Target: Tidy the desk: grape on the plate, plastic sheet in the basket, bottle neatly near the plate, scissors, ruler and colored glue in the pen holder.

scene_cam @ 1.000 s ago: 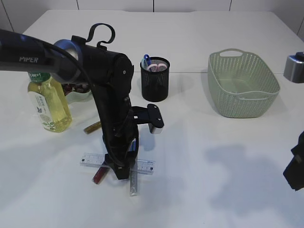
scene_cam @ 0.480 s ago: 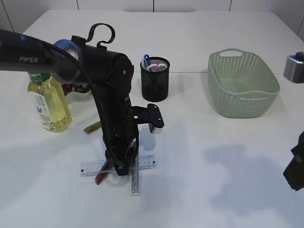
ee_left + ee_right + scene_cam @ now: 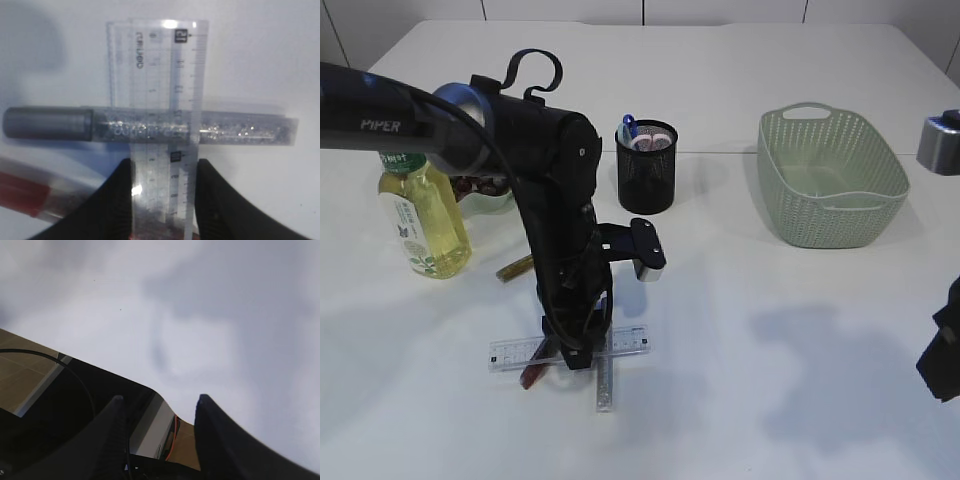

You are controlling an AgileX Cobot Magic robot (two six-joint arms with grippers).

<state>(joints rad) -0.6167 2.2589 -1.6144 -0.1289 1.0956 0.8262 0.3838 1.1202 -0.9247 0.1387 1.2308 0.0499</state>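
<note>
My left gripper point(image 3: 572, 352) points straight down at the table and is shut on the clear ruler point(image 3: 625, 343). In the left wrist view its fingers point(image 3: 117, 192) press both long edges of the ruler point(image 3: 155, 75). A silver glitter glue tube point(image 3: 150, 127) lies across the ruler, and a red glue tube point(image 3: 30, 197) lies at the lower left. The black mesh pen holder point(image 3: 647, 165) stands behind, with pink and blue items in it. The bottle point(image 3: 420, 215) stands at the left beside the plate point(image 3: 485, 195) of grapes. My right gripper point(image 3: 159, 399) is open and empty.
A green basket point(image 3: 830, 180) stands at the back right. A gold glue tube point(image 3: 515, 267) lies behind the left arm, near the bottle. The right arm point(image 3: 942, 350) hangs at the table's right edge, its wrist view looking past the table edge.
The left gripper's fingers have closed onto the ruler. The ruler has turned slightly, its right end now a little farther back. The right arm has not moved.
</note>
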